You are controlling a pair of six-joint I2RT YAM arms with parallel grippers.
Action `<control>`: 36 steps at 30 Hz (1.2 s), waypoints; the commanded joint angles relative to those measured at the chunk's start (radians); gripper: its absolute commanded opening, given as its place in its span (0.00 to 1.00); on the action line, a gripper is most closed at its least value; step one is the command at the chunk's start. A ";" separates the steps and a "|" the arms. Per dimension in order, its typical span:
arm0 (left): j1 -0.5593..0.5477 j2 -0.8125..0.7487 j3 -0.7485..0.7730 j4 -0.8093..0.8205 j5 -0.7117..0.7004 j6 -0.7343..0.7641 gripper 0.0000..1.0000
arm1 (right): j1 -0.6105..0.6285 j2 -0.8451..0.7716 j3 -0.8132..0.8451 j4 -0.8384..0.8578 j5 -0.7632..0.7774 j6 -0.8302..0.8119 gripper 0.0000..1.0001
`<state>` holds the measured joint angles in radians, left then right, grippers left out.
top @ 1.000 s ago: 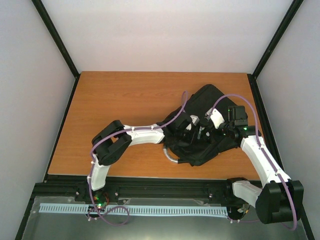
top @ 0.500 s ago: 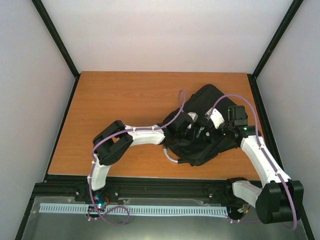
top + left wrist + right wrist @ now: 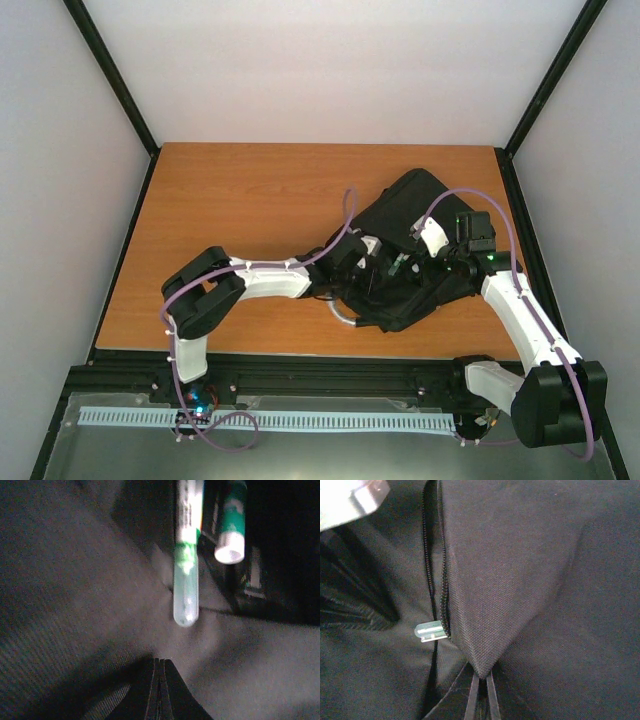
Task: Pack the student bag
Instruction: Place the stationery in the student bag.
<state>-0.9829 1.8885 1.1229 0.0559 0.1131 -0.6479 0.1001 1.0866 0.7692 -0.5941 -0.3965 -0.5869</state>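
The student bag (image 3: pixel 420 205) is a black fabric backpack lying at the right of the table, its grey handle (image 3: pixel 343 316) curving out at the near left. My right gripper (image 3: pixel 408 268) is shut on a fold of the bag's flap (image 3: pixel 485 630) beside the open zip (image 3: pixel 441 575). My left gripper (image 3: pixel 160 664) is shut with nothing between its fingers, hovering just above the bag's fabric (image 3: pixel 75 605). A pen with a clear green cap (image 3: pixel 185 587) sticks out of the opening ahead of it. A green and white marker (image 3: pixel 231 527) lies next to the pen. The pen's cap (image 3: pixel 431 630) also shows by the zip.
The wooden table (image 3: pixel 250 210) stretches left and behind the bag. Black frame posts (image 3: pixel 112 75) and white walls close in the sides. Purple cables (image 3: pixel 345 215) loop over both arms above the bag.
My left arm has drawn back to the left, its elbow swinging outward and its gripper sliding off toward the bag's left edge. The right arm and the bag's flap have stayed put.
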 commanded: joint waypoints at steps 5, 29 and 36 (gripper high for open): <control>-0.014 0.003 -0.029 0.096 0.171 0.087 0.01 | 0.004 -0.008 0.005 0.013 -0.015 -0.017 0.03; -0.016 0.168 0.192 0.118 -0.067 0.016 0.01 | 0.004 -0.004 0.004 0.008 -0.014 -0.016 0.03; -0.016 0.143 0.180 0.116 -0.055 0.008 0.01 | 0.004 -0.005 0.004 0.008 -0.016 -0.017 0.03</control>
<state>-0.9951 2.0418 1.2850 0.1425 0.0738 -0.6292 0.1001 1.0866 0.7692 -0.5941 -0.3950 -0.5945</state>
